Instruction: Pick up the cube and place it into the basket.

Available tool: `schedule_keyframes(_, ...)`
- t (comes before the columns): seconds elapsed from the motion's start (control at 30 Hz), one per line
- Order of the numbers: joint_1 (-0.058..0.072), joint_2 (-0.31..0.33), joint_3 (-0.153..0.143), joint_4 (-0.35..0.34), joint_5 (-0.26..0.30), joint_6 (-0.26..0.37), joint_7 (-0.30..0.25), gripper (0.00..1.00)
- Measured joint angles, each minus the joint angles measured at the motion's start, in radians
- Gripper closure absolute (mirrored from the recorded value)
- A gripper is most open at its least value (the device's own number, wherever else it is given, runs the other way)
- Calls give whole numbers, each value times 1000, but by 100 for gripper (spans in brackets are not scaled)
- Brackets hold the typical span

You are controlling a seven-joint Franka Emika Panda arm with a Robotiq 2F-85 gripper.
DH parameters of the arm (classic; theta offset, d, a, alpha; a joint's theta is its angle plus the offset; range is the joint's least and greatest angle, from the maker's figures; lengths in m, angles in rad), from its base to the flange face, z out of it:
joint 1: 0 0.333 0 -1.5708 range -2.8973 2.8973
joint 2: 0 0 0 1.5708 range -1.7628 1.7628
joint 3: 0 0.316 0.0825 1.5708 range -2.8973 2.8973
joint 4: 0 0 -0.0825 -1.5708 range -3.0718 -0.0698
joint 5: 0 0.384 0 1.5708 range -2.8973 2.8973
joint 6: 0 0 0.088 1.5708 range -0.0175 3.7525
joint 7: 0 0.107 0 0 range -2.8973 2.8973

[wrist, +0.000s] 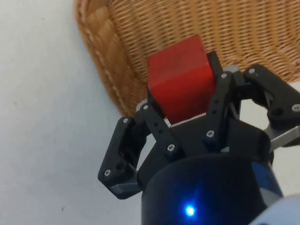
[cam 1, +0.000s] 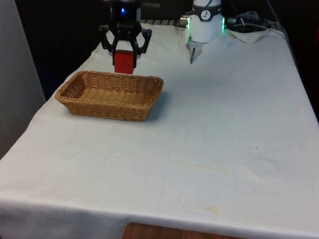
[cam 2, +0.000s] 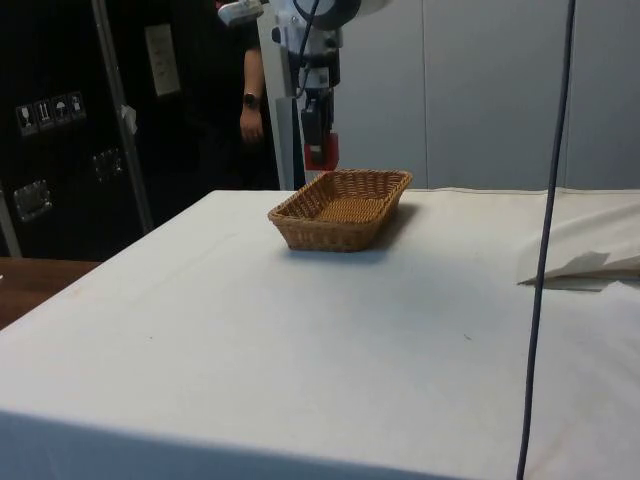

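A red cube (cam 1: pixel 124 61) hangs in the air, held between the fingers of my black gripper (cam 1: pixel 124 56), which is shut on it. It hovers just above the far rim of a shallow woven wicker basket (cam 1: pixel 110 94) on the front view's left. From the side, the cube (cam 2: pixel 321 151) sits over the basket's (cam 2: pixel 343 207) far end, clear of the rim. In the wrist view the cube (wrist: pixel 180 77) is clamped by the gripper (wrist: pixel 183 93) with the basket's rim and inside (wrist: pixel 154 33) beneath it.
The robot's white base (cam 1: pixel 205 25) stands at the far end of the table. A crumpled white cloth (cam 1: pixel 251 35) lies beside it. A person (cam 2: pixel 250 95) in dark clothes stands behind the table. A cable (cam 2: pixel 548 240) hangs down in the side view.
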Motion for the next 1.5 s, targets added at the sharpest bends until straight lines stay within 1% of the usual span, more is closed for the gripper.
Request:
schedule_keyframes(0.07,0,3,-4,2,0,0,-4,99)
schedule_keyframes(0.23,-3,24,-27,12,2,7,-24,99)
schedule_keyframes(0.27,-3,35,-33,15,3,16,-30,99)
schedule_keyframes(0.37,-3,47,-38,16,5,26,-33,99)
schedule_keyframes(0.5,-5,78,-45,16,6,57,-34,99)
schedule_keyframes(0.6,-6,91,-49,16,7,68,-35,99)
schedule_keyframes(0.63,-8,103,-52,16,8,82,-36,99)
schedule_keyframes(0.7,-9,110,-53,16,8,88,-36,99)
schedule_keyframes(0.73,-12,122,-55,16,9,102,-38,99)
schedule_keyframes(0.8,-14,134,-58,16,12,114,-41,99)
schedule_keyframes(0.93,-16,152,-62,16,20,132,-48,99)
schedule_keyframes(0.97,-18,166,-63,17,25,145,-52,99)
schedule_keyframes(1.23,-21,207,-63,17,30,187,-53,99)
schedule_keyframes(1.37,-25,232,-63,19,35,207,-55,99)
schedule_keyframes(1.47,-28,243,-63,21,46,212,-64,99)
schedule_keyframes(1.5,-31,255,-63,25,65,216,-81,99)
